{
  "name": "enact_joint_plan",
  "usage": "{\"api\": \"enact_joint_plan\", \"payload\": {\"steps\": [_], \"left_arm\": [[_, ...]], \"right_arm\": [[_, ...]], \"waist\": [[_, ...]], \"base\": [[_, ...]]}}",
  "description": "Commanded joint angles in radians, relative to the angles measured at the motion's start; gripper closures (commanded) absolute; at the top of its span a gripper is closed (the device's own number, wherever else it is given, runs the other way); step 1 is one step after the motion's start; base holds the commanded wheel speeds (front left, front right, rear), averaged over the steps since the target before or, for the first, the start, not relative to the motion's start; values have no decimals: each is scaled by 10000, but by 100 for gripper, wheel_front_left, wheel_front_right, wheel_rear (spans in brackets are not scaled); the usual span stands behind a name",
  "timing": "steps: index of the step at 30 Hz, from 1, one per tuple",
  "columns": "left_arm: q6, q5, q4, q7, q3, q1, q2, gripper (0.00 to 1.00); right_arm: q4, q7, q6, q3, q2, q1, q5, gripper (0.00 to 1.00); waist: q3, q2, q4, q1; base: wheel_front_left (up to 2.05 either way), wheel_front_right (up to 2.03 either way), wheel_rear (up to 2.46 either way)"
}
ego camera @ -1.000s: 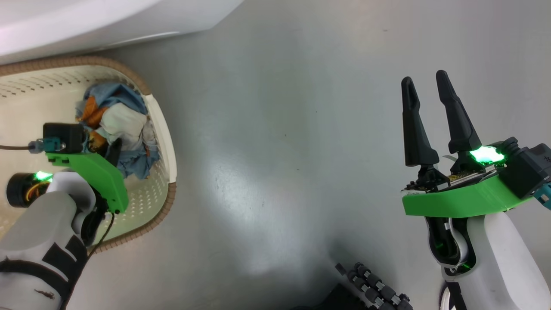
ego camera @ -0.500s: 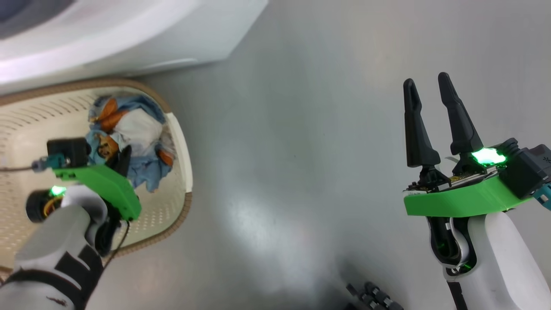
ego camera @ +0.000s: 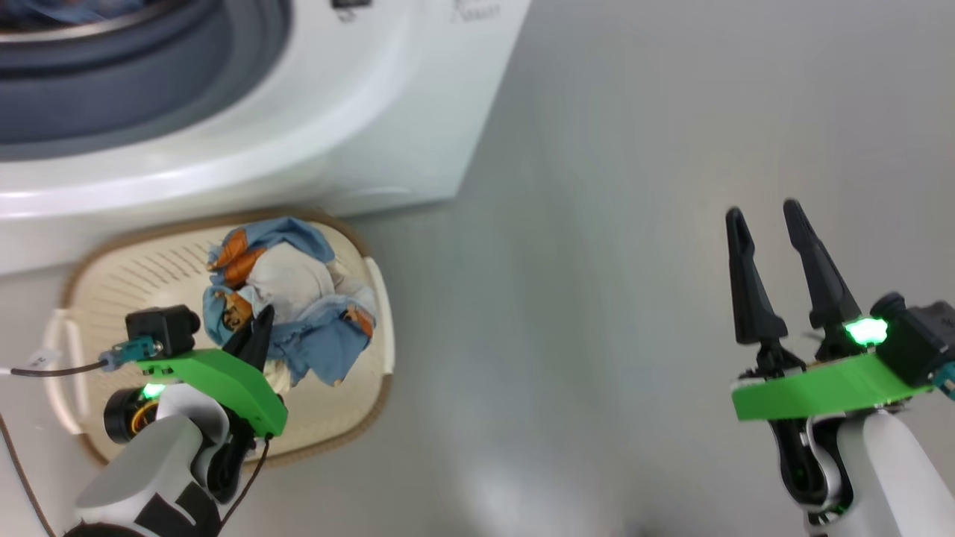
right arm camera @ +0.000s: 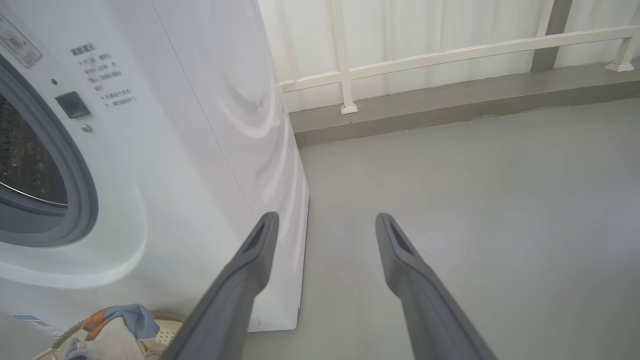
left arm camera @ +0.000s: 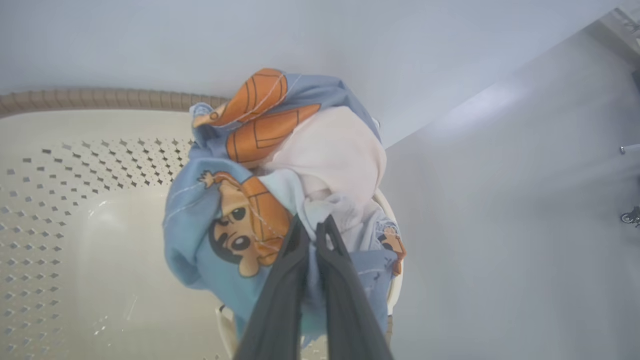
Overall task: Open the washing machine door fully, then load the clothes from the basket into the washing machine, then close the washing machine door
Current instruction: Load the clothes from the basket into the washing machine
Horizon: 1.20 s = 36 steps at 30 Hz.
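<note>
Since 1 second ago the head camera has tilted up, bringing the washing machine's (ego camera: 336, 112) opening into sight, and the left gripper (left arm camera: 312, 231) has pinched shut on the clothes (left arm camera: 280, 175). 1 bundle of light blue fabric with orange cartoon prints and a white patch is gathered round the 2 dark fingers, which meet almost tip to tip with cloth caught between them. The bundle sits over the basket (ego camera: 149, 268), at 8 o'clock in the head view, toward the basket's 3 o'clock end. Whether its underside touches the basket floor I cannot tell. Perforated cream wall shows at the basket's 9 o'clock side.

At 11 o'clock, just behind the basket, the machine's grey gasket (ego camera: 149, 97) is uncovered, with a blurred blue patch inside at the top edge.

From 7 o'clock the left forearm reaches over the basket, fingers pointing toward 1 o'clock. At 4 o'clock the right gripper (ego camera: 762, 210) hangs over grey floor (ego camera: 597, 298), well apart from the basket, its jaws wide and holding nothing, fingers pointing to 12 o'clock.
</note>
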<state>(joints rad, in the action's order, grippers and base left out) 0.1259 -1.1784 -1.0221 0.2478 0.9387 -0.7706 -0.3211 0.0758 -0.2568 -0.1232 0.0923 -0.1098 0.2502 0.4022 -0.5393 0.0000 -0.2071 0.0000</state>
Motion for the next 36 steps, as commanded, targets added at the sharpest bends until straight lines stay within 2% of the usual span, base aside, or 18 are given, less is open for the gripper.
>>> {"api": "enact_joint_plan", "payload": {"steps": [1,14,26,36], "left_arm": [[48,349,334,134,-608,231,-292,100],[48,3323,2433,138,-3769,2181,179,100],[48,5482,4652,139,-6193,3991,481,100],[48,6607,6397,139,-7828,5406,802,100]], "right_arm": [[-163,-49,-75,113,-204,-372,-57,0],[49,-49,-75,-248,-530,-1540,-5,0],[60,-49,-75,-412,-589,-2102,13,0],[-10,-49,-75,-576,-586,-2286,-15,0]], "waist": [[1264,0,896,0],[2919,0,1902,0],[3713,0,2099,0],[3768,0,2217,0]], "base": [[0,0,0],[0,0,0],[0,0,0],[0,0,0]]}}
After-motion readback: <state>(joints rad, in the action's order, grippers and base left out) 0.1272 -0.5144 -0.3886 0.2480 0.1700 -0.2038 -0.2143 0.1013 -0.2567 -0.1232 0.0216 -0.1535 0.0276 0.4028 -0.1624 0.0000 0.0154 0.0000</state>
